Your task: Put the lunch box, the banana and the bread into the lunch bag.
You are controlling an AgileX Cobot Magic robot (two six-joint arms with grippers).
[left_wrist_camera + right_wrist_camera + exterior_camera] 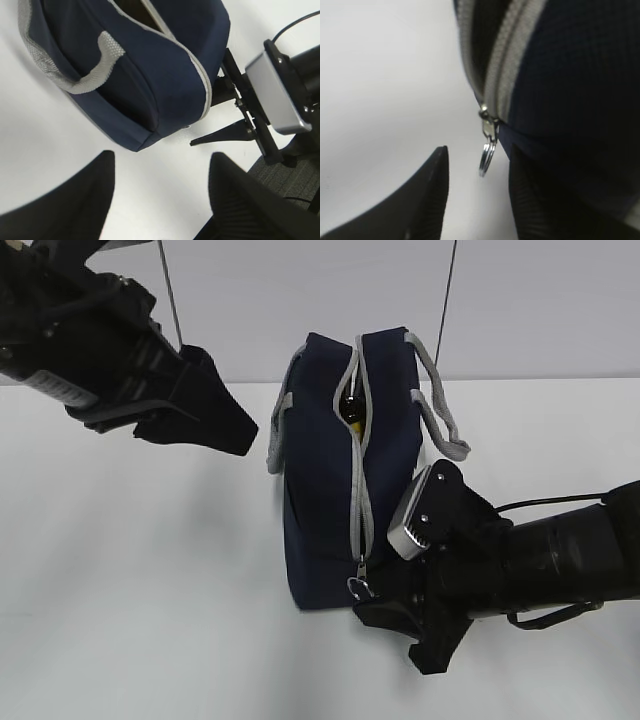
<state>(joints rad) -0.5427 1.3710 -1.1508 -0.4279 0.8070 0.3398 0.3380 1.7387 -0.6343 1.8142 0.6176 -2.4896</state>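
Note:
The navy lunch bag [325,510] lies on the white table with its grey zipper [362,500] open along most of its length. A long gap runs down from the far end, where a sliver of yellow banana [353,415] shows. The lunch box and the bread are hidden. My right gripper [479,149] is open at the bag's near end, and the metal ring pull [487,157] hangs loose between its fingertips, touching neither. My left gripper [162,157] hangs open and empty above the table left of the bag [150,75].
Grey strap handles [440,410] hang off both sides of the bag. The right arm's camera housing [272,92] sits close to the bag's end. Bare white table [140,570] spreads left of the bag and in front of it.

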